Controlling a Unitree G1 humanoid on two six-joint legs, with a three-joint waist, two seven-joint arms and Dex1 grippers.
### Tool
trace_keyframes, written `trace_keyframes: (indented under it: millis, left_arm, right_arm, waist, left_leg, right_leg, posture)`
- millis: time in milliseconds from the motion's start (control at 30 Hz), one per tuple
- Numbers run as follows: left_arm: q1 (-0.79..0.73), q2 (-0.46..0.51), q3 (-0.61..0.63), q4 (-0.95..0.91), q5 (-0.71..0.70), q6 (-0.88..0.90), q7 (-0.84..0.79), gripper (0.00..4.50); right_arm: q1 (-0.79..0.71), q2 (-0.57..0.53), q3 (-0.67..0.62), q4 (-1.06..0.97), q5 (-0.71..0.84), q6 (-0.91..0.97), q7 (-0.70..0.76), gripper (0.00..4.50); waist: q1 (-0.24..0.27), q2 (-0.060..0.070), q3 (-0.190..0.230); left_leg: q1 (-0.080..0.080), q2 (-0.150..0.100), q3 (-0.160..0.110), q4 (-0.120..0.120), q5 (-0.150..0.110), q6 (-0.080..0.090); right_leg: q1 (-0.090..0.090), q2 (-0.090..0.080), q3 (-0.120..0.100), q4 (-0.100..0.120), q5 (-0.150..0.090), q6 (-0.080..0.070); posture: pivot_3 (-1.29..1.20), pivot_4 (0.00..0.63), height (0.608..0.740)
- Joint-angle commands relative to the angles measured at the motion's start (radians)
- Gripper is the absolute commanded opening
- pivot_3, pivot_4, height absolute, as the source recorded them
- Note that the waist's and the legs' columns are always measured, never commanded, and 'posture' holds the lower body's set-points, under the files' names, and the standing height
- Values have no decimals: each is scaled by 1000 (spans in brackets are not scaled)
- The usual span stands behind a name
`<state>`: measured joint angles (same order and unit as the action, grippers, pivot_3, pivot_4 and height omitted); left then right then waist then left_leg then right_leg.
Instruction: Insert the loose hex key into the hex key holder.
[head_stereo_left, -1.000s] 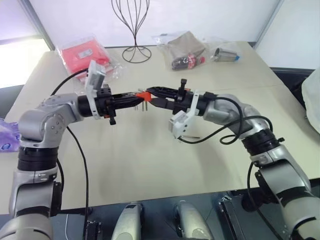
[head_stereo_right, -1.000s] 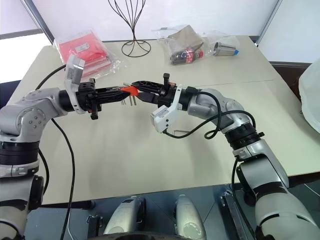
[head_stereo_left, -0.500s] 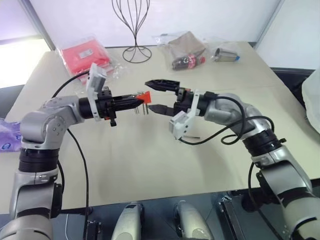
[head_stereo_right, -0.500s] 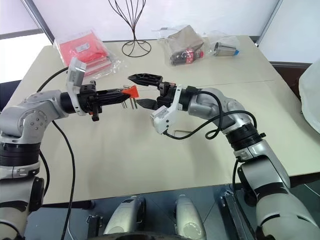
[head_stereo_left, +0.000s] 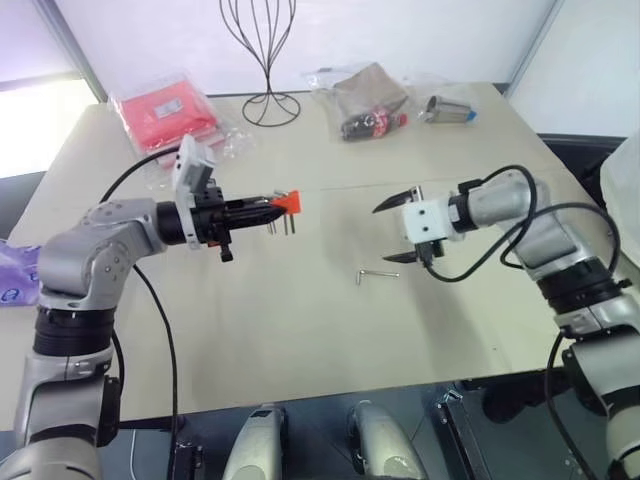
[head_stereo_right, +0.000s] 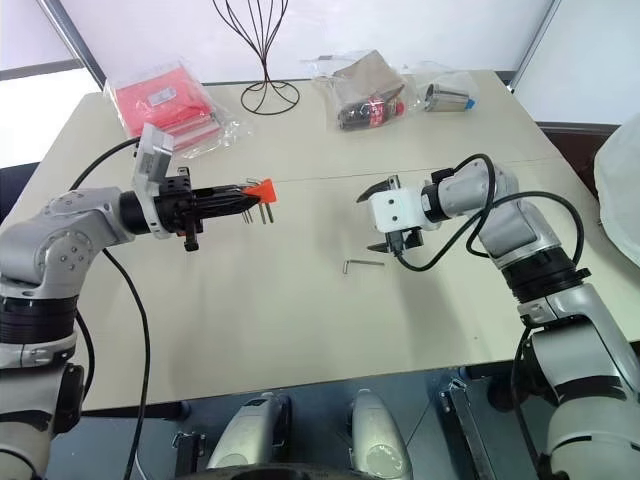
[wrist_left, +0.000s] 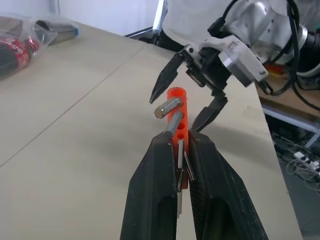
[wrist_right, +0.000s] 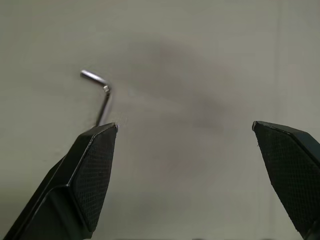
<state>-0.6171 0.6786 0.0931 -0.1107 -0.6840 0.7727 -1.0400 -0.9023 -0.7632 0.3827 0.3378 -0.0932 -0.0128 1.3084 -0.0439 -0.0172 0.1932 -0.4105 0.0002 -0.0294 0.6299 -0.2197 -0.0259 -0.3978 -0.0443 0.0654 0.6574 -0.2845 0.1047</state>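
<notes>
Left claw pinches the hex key holder aloft; right claw, spread wide, hovers near the loose hex key on the desk, poised for pickup.

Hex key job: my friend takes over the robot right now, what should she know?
Left gripper: shut on the hex key holder, held up over the table.
Right gripper: open, empty, hanging above the table near the loose hex key.
The loose hex key lies flat on the table, untouched.
Done: the holder is picked up.
Left: grab the loose key, bring it to the holder and push it in.
</notes>
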Motion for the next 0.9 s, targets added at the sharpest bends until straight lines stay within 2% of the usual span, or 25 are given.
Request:
trace_keyframes:
  millis: [33,167,567,667,900]
  left_arm:
    - [5,12,24,-46,-2,-25,13,0]
    - [22,15,31,-67,-8,-22,28,0]
    - [61,35,40,-113,-19,-9,62,0]
    - [53,39,40,-108,-19,-8,64,0]
    - [54,44,41,-110,-18,-9,66,0]
  right_arm:
    - [-26,41,14,19,-2,158,49,4482]
    - [-21,86,29,35,-11,276,66,4482]
    - [13,199,29,109,-17,348,13,4482]
    - [7,220,28,148,-20,348,-1,3629]
    - [3,214,42,210,-45,303,-7,47]
  waist:
    - [1,0,0]
    - [2,0,0]
    - [1,0,0]
    - [1,0,0]
    - [0,0,0]
  left_leg:
    - [0,0,0,0,0,0]
    - [0,-1,0,0,0,0]
    - [-1,-1,0,0,0,0]
    - [0,-1,0,0,0,0]
    - [0,-1,0,0,0,0]
  right_leg:
    - [0,0,0,0,0,0]
    - [0,-1,0,0,0,0]
    - [-1,-1,0,0,0,0]
    - [0,-1,0,0,0,0]
    - [0,0,0,0,0,0]
  posture:
    - [0,150,740]
    - [0,150,740]
    - [0,150,740]
    - [0,150,740]
    - [0,150,740]
